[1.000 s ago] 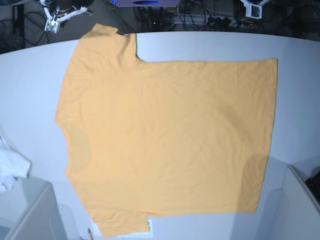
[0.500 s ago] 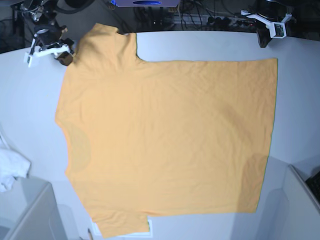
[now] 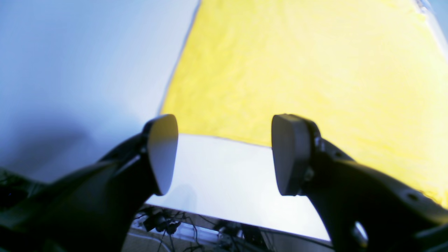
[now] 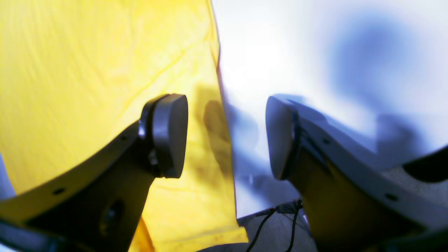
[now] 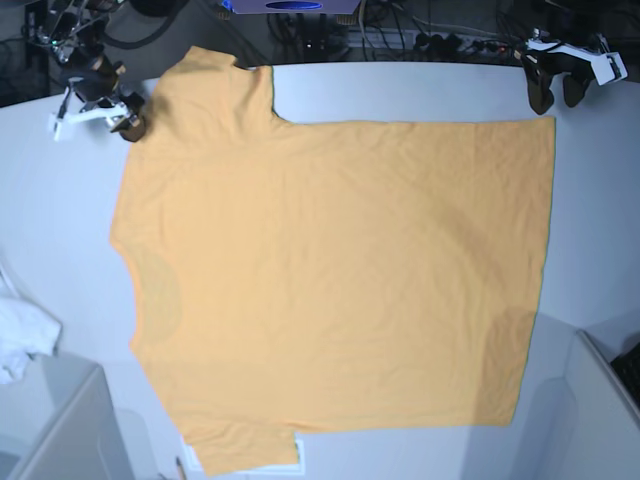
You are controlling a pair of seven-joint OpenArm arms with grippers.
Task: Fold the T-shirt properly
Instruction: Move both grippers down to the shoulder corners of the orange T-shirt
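While the T-shirt [image 5: 330, 280] lies spread flat and unfolded across the white table [image 5: 420, 95], hem toward one side and sleeves toward the other, no fold has been made yet; all the folding is left. Farther back, the right gripper [image 5: 128, 112] hangs at the far sleeve's edge and the left gripper [image 5: 556, 92] above the far hem corner, both with fingers parted and holding nothing.
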